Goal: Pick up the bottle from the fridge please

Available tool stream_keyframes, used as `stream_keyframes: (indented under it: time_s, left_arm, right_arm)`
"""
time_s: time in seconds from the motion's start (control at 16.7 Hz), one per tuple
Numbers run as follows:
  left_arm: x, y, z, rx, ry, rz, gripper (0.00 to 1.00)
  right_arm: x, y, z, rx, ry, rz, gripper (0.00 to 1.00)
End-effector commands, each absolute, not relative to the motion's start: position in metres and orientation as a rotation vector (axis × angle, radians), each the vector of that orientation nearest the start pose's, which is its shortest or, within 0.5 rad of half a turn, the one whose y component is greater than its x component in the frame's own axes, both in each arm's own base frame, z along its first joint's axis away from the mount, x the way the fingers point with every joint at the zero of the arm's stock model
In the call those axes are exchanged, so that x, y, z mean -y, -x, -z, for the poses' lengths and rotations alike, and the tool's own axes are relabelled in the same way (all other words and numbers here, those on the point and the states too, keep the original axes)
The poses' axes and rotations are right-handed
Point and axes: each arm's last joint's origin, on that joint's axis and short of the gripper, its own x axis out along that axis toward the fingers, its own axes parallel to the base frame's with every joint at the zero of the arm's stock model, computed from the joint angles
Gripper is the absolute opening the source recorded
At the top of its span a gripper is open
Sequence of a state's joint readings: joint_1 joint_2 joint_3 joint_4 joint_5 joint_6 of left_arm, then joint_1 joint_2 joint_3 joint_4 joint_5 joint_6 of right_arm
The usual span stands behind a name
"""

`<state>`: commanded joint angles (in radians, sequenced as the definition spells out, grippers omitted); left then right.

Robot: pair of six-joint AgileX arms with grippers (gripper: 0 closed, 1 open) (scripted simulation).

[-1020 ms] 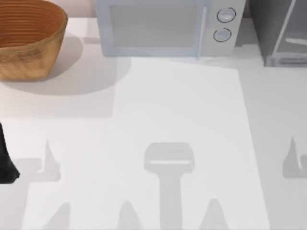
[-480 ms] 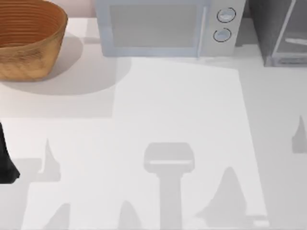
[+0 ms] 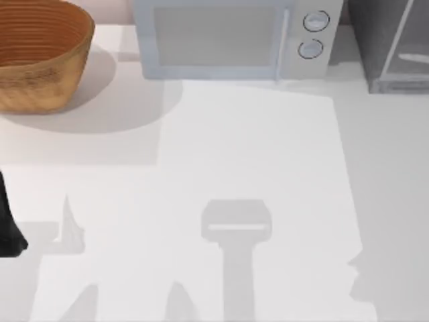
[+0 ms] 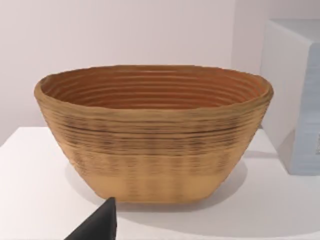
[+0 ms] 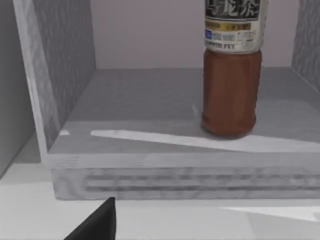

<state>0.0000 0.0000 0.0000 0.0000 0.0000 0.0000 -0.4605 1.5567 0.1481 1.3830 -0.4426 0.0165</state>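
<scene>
Moved: right arm's shadow slid toward the surface (image 3: 268,147) corner.
Pincers: grip, can't tell.
Risk: bottle (image 5: 231,75) in fridge (image 5: 65,60) could tip if bumped.

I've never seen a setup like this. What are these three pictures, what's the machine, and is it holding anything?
It is a computer-rendered scene of two robot arms at a white table. One picture looks down from above. It shows a basket at the back left, a microwave in the middle, and the dark grey fridge at the back right. The grey shapes on the table are shadows.

The other two pictures come from cameras on the arms' wrists. The left wrist camera faces the basket; the dark tip at its lower edge is part of the left claw. The right wrist camera looks into the open fridge, where a brown bottle stands upright on the floor. A dark tip of the right claw shows there too. Nothing is held yet.
</scene>
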Motion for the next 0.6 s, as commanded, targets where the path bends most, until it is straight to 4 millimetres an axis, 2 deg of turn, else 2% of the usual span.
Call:
stream_keyframes:
  time_s: [0.3,0.6]
  left_arm:
    - [0.001,-0.106,-0.160,0.000,0.000,0.000,1.00]
    - [0.001,-0.106,-0.160,0.000,0.000,0.000,1.00]
  right_arm:
    - [0.101,-0.204,-0.111,-0.004,-0.002,0.000,1.00]
    - [0.102,-0.205,-0.110,0.000,0.000,0.000,1.00]
